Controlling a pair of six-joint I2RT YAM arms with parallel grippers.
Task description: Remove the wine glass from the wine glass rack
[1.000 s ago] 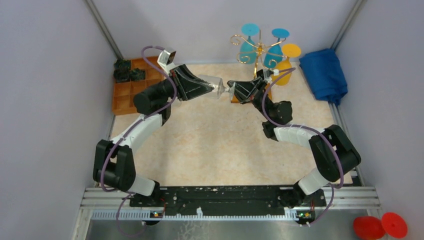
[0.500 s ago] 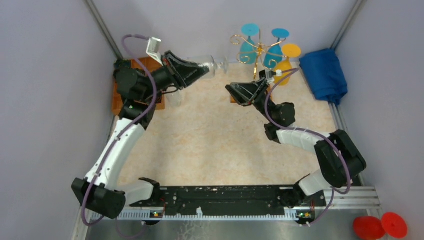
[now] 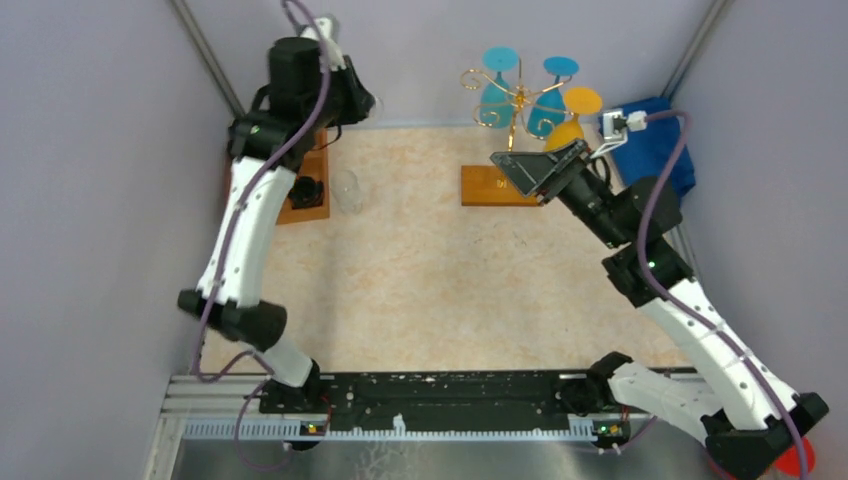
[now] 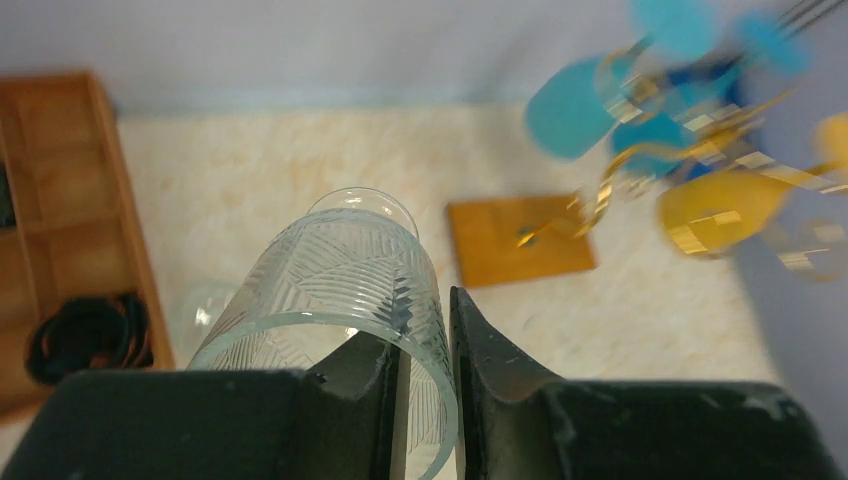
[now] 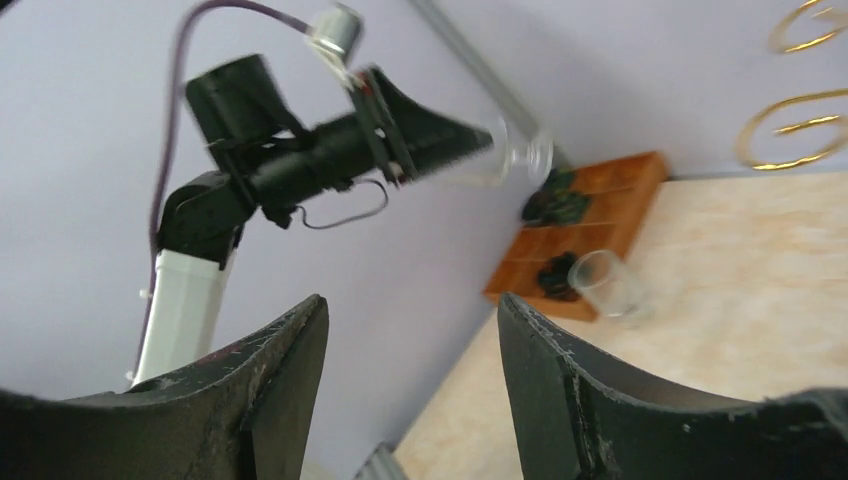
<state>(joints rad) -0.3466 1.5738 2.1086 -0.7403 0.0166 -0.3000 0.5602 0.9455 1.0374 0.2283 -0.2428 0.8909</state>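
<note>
the lifting-off part looks done: the clear wine glass [image 4: 350, 290] is off the wine glass rack [image 3: 517, 100] and held high in the upper left of the top view, well apart from the rack at upper centre. the left end effector [image 4: 425, 340] is clenched on it; in the left wrist view the rim wall appears pinched between the two black fingers, one inside the bowl and one outside. the right end effector [image 5: 412, 330] is released and empty, its fingers spread wide, hanging just beside the rack's wooden base [image 3: 495, 186]. what seems left is to set the glass down somewhere on the surface [image 3: 430, 270], if that is wanted at all. the held glass is transparent, with a near-cylindrical bowl cut in a leafy line pattern and a small round foot that shows in the right wrist view; smooth and hard, it will likely slip if the grip loosens. the rack is thin gold wire with curled, spiral tips on a flat rectangular orange-brown board. on it hang two teal glasses [image 3: 495, 95] and a yellow glass [image 3: 572, 125], opaque and matte-looking, feet upward. a clear tumbler [image 3: 347, 190] stands near the orange compartmented tray [image 3: 300, 200] at the left, and a soft, rumpled blue cloth [image 3: 650, 145] lies at the upper right. the surface is a pale, mottled beige.
</note>
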